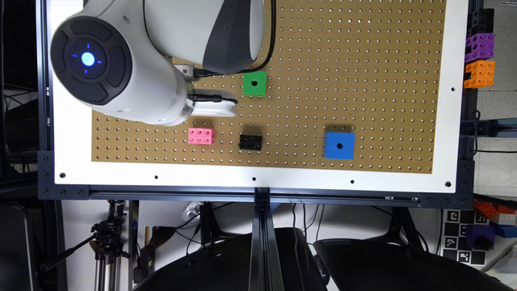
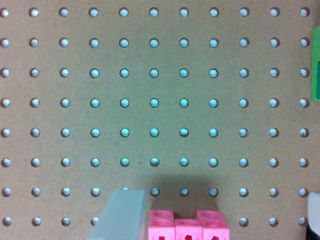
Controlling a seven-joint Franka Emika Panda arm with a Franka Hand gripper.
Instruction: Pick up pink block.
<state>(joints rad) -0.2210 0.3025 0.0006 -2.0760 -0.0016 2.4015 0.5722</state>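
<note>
Starting at the exterior view's left, you have the arm's big white wrist housing hanging over the pegboard worktop, with the pincer showing as a white part just past it. The pink block lies flat on the board just beside and below that white part in this view, apart from it as far as you can tell.

Moving rightward, the black brick sits near the pink one, the green cube lies further up the board, and the blue cube stands well apart toward the right.

In the wrist view, one pale finger comes down right beside the pink block, and a sliver of what is probably the other finger shows at the far edge (so the pincer looks wide, with the block between the two). A strip of the green cube shows at the side.

By my judgement you are lined up but not yet gripping: the block rests on the worktop. Descent, closing and the lift are all left.
</note>
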